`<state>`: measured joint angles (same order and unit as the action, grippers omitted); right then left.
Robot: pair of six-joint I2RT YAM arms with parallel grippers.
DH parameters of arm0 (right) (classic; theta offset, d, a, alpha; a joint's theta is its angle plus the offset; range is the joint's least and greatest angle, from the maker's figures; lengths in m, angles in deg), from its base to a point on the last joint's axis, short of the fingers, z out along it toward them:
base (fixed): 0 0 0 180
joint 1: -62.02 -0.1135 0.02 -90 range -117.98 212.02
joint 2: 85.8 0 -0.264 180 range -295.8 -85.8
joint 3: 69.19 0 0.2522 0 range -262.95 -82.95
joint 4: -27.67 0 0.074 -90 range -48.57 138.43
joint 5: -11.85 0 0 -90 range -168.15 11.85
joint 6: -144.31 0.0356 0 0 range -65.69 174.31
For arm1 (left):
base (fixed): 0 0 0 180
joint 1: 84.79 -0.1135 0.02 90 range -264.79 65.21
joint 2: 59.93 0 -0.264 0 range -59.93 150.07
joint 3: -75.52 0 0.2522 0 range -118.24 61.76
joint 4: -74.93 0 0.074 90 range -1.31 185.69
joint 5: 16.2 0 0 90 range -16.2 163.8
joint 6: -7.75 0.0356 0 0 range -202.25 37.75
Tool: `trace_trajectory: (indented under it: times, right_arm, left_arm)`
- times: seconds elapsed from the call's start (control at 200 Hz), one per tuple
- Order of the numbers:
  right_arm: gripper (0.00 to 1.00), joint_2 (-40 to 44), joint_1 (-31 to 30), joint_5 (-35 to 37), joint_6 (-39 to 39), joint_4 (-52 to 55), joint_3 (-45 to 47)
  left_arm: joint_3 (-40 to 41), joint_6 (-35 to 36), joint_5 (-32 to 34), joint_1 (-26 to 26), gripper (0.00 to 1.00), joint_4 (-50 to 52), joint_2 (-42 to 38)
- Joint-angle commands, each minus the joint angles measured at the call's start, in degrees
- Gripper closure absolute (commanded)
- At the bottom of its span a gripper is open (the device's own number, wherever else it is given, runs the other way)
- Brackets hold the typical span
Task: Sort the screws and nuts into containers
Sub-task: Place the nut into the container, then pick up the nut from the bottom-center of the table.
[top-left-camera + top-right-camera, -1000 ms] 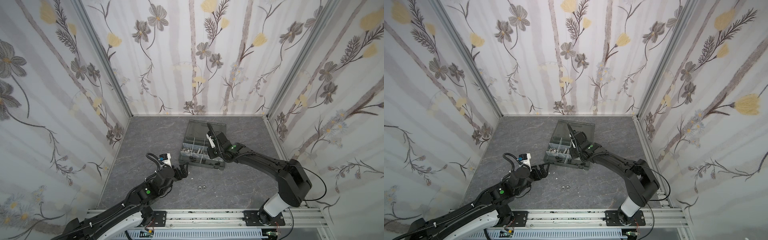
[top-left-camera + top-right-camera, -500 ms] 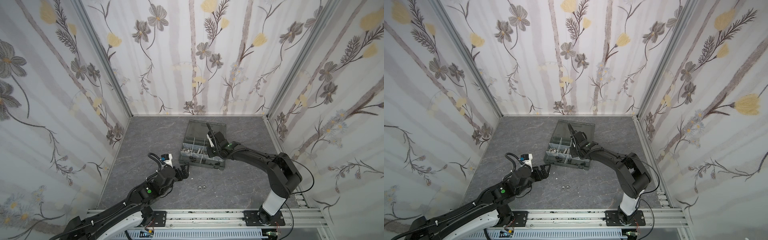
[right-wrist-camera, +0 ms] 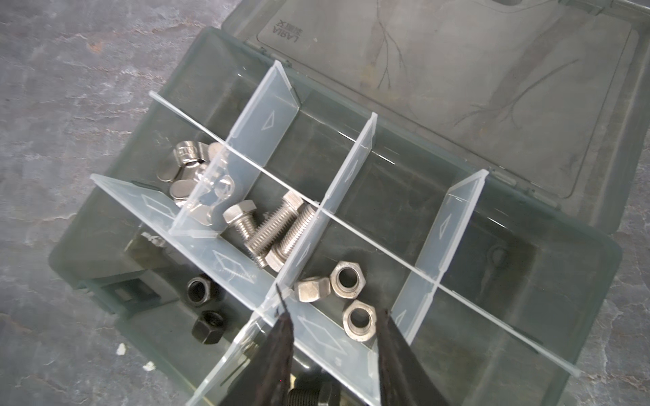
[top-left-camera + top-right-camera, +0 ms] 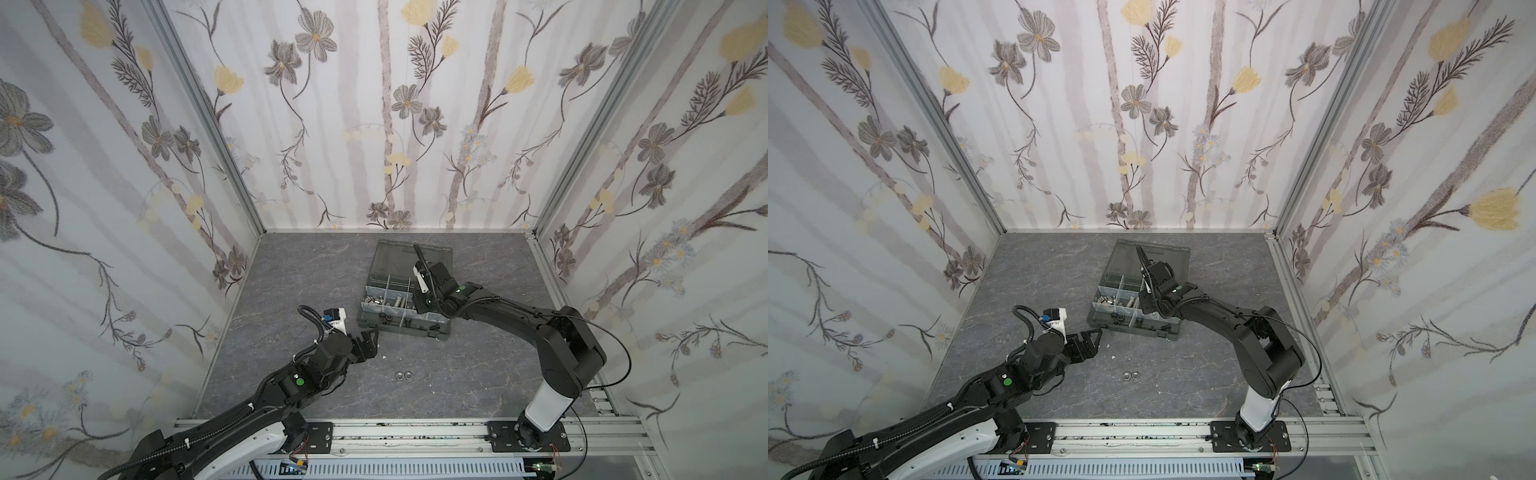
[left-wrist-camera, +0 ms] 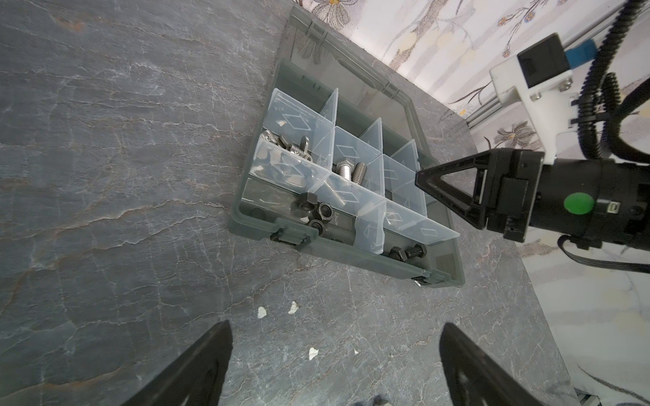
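The dark grey organiser case [image 4: 405,328] lies open mid-floor, its containers split by pale dividers [image 3: 355,165]. Silver screws [image 3: 271,228] fill one compartment. Silver nuts [image 3: 348,277] lie in the one beside it, and black nuts [image 3: 202,281] and a black screw [image 5: 409,251] in the front row. Two silver nuts [image 4: 403,376] [image 4: 1129,376] rest loose on the floor. My right gripper [image 3: 334,314] hovers over the silver-nut compartment, jaws apart, holding nothing. My left gripper [image 5: 334,351] [image 4: 370,338] is open above bare floor just in front of the case.
Small white flecks [image 5: 262,311] dot the grey floor between my left gripper and the case. The smoky lid [image 3: 457,70] lies flat behind the compartments. Flowered walls close in on three sides, and a metal rail [image 4: 415,432] runs along the front.
My right gripper's jaws have spread wider over the case and the right arm's elbow has drawn in. The left arm has barely shifted.
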<state>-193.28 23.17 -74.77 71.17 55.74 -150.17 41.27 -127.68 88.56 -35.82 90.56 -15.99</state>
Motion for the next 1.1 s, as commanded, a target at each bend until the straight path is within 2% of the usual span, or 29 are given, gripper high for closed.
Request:
trace_trajectory:
  times: [0.0, 0.46, 0.71, 1.094]
  right_arm:
    - [0.60, 1.51, 0.02, -0.80, 0.41, -2.52, 0.37]
    - [0.60, 6.07, 0.06, -2.94, 1.81, -3.62, 3.61]
    - [0.60, 7.74, 0.09, -3.28, 2.30, -3.68, 6.40]
    - [0.60, 9.13, 0.04, -3.63, 3.14, -3.76, 10.03]
  left_arm:
    - [-0.44, 0.05, -0.54, -0.02, 0.09, -1.69, 0.38]
    - [-1.69, 0.86, -5.36, 0.29, 0.16, -1.61, 5.34]
    - [-4.86, 1.97, -12.05, 2.74, 0.20, -1.43, 15.04]
    - [-14.13, 7.99, -11.10, 10.74, 0.28, 3.99, 32.26]
